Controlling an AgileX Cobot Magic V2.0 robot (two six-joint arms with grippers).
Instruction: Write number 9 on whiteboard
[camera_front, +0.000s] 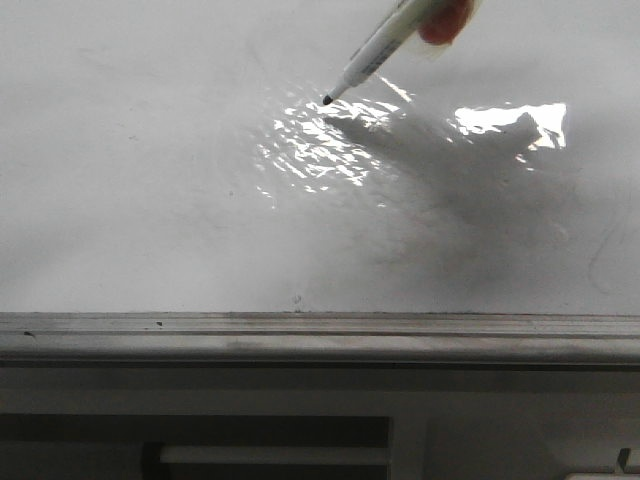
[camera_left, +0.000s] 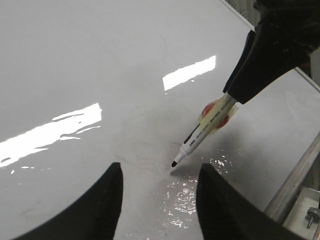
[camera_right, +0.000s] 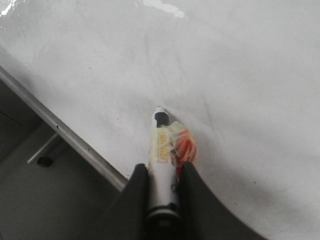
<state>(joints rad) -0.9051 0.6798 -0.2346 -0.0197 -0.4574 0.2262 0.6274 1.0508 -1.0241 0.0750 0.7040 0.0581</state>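
The whiteboard (camera_front: 150, 180) is glossy white with faint grey smudges and a wrinkled shiny film. No black number 9 shows on it in any view. My right gripper (camera_right: 162, 172) is shut on a white marker (camera_right: 161, 145) wrapped in yellowish and orange tape. The marker (camera_front: 385, 45) slants down to the left, its black tip close to the board; I cannot tell if it touches. My left gripper (camera_left: 160, 182) is open and empty, hovering over the board (camera_left: 100, 60) just short of the marker (camera_left: 200, 135). The right gripper (camera_left: 232, 97) shows there as a black body.
The board's grey metal frame edge (camera_front: 320, 325) runs along the front, with grey structure below it. The frame also shows in the left wrist view (camera_left: 295, 180) and in the right wrist view (camera_right: 65, 135). Bright glare patches (camera_front: 510, 120) lie on the film.
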